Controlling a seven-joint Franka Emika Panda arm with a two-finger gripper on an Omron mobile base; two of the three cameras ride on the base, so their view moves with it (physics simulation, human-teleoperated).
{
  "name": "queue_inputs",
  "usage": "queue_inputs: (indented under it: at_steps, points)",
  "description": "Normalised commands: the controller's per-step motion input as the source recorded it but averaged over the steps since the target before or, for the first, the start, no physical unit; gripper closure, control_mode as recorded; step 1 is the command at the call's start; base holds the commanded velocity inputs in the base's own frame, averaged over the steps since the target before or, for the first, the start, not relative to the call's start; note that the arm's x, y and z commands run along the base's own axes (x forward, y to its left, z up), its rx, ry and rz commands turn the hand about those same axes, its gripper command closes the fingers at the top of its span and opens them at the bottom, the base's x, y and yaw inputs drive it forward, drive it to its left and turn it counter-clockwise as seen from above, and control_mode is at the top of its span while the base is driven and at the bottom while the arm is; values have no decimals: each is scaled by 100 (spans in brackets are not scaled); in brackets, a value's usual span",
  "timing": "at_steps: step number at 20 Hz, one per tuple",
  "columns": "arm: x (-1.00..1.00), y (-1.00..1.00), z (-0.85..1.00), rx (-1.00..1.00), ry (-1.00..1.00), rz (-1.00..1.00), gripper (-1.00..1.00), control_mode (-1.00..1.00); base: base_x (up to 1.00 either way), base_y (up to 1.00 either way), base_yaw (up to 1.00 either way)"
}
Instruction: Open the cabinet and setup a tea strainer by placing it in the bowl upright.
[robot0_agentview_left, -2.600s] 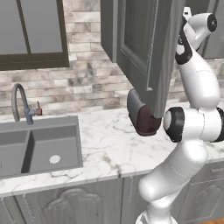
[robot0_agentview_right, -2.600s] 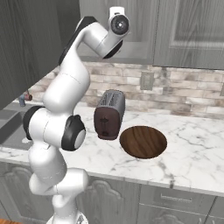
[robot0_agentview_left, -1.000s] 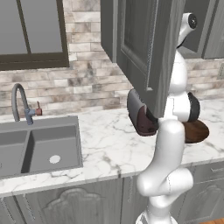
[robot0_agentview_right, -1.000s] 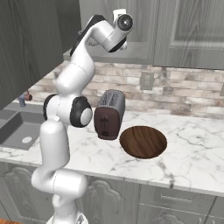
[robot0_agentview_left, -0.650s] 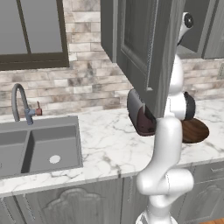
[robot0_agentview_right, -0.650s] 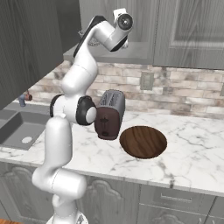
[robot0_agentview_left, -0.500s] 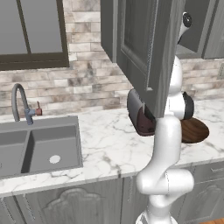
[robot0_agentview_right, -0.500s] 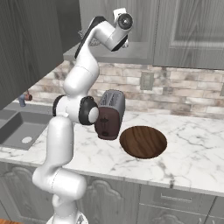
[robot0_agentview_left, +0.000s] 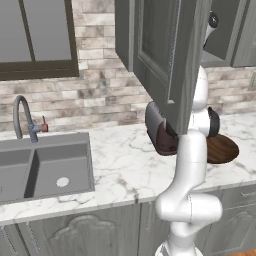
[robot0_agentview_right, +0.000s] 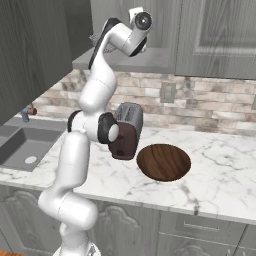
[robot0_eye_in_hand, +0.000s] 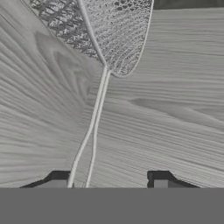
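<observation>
The cabinet's door (robot0_agentview_left: 165, 55) stands swung open, and my arm reaches up into the cabinet behind it. On the grey cabinet shelf lies the tea strainer (robot0_eye_in_hand: 118, 30), a silvery mesh cup at the top of the hand view. Its thin wire handle (robot0_eye_in_hand: 94, 122) runs down toward my gripper (robot0_eye_in_hand: 109, 178). The fingers stand apart, with the handle's end between them, close to the left fingertip (robot0_eye_in_hand: 59, 177). From the right base view the tea strainer (robot0_agentview_right: 95, 36) peeks out beside the hand. The dark brown bowl (robot0_agentview_right: 164, 162) sits empty on the counter below, right of the toaster.
A dark red and grey toaster (robot0_agentview_right: 127, 131) stands just beside the arm's elbow on the marble counter (robot0_agentview_right: 220, 175). A sink (robot0_agentview_left: 45, 167) with a faucet (robot0_agentview_left: 22, 117) lies to the left. The open cabinet door (robot0_agentview_right: 30, 50) hangs out over the counter.
The arm has straightened up and reached deeper into the open cabinet. In the last half second it has hardly moved.
</observation>
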Motion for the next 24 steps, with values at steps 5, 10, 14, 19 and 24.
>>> queue_inputs:
  at_steps: [5,10,14,19,24]
  points:
    - [0,5,0,0,0,0,100,-100,0,0,0]
    - [0,5,0,0,0,0,100,-100,0,0,0]
    - [-16,0,0,0,0,-1,100,-100,0,0,0]
    - [-10,0,-4,1,-1,-11,100,-100,0,0,0]
    - [0,0,-21,19,-14,-16,100,-100,0,0,0]
